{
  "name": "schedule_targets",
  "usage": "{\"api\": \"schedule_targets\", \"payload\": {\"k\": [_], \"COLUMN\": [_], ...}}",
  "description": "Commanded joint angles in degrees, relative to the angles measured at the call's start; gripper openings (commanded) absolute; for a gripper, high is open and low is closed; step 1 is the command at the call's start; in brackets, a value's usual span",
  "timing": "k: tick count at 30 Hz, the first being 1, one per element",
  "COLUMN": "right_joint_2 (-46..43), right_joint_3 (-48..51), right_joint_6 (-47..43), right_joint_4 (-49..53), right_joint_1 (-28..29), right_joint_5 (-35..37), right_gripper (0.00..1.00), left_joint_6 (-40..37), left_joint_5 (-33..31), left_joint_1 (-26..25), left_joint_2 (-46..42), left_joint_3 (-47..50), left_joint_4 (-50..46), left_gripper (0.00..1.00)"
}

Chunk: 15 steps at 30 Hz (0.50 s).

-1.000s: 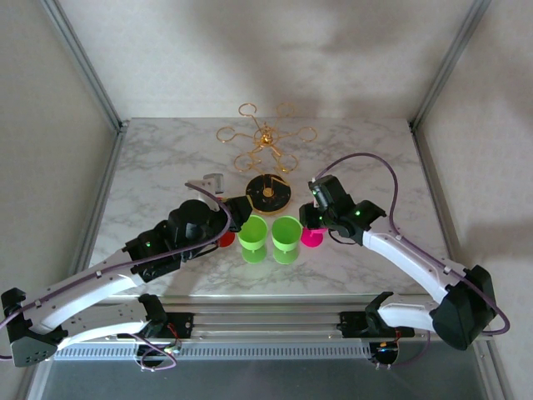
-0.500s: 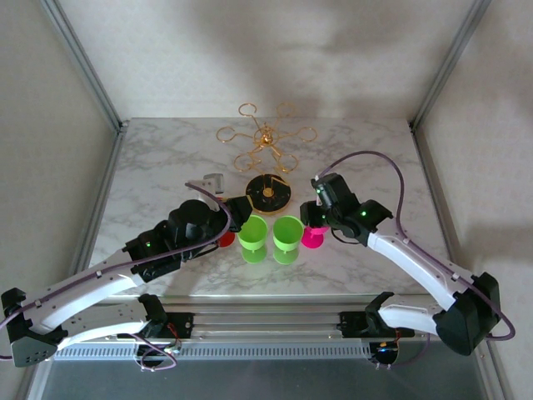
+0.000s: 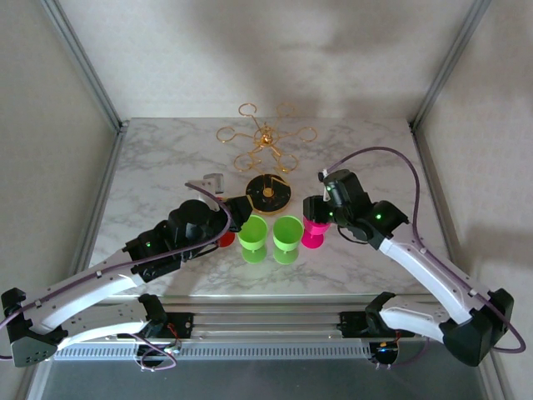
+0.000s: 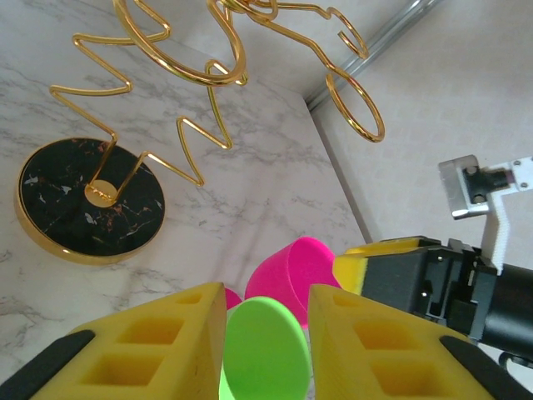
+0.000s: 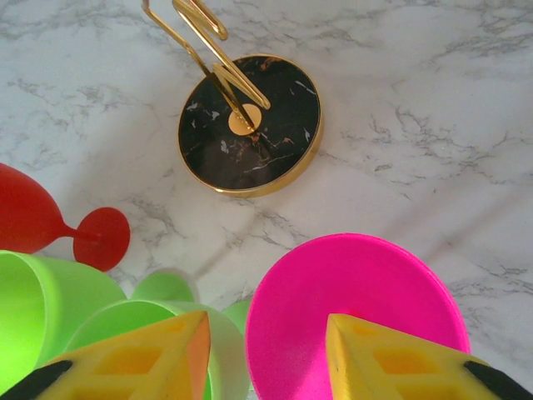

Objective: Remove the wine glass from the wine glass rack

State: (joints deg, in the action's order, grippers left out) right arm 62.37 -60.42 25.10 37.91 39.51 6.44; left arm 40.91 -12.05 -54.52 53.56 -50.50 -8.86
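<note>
Gold wire wine glass rack (image 3: 266, 142) on its black-and-gold marbled base (image 3: 268, 192), white grey-veined marble table (image 3: 158, 167), two lime-green glasses (image 3: 252, 232), one hot-pink glass (image 3: 315, 231), one red glass (image 5: 33, 218), yellow finger pads (image 4: 150, 350) tipped black.

No legible text, labels or numbers anywhere.

Bright, even overhead light w/ soft shadows on back wall; wrist views sharp, wide-angle distortion at edges.
</note>
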Motion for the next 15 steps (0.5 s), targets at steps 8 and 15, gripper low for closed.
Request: {"api": "schedule_targets", "payload": {"k": [8, 15], "right_joint_2": [-7.12, -12.87], "right_joint_3": [-0.66, 1.99], "right_joint_6": [-1.37, -3.06], "right_joint_4": [6.22, 6.73], "right_joint_1": [-3.7, -10.81], "right_joint_5": [1.92, -0.01], "right_gripper": [0.51, 0.56], "left_joint_6": [0.4, -2.2], "left_joint_5": [-11.91, -15.8], "left_joint_1": [2.91, 11.26], "left_joint_2": [-1.34, -6.93], "left_joint_3": [-0.49, 1.53], "left_joint_4": [-7.13, -8.4], "left_gripper": [0.33, 0.46]}}
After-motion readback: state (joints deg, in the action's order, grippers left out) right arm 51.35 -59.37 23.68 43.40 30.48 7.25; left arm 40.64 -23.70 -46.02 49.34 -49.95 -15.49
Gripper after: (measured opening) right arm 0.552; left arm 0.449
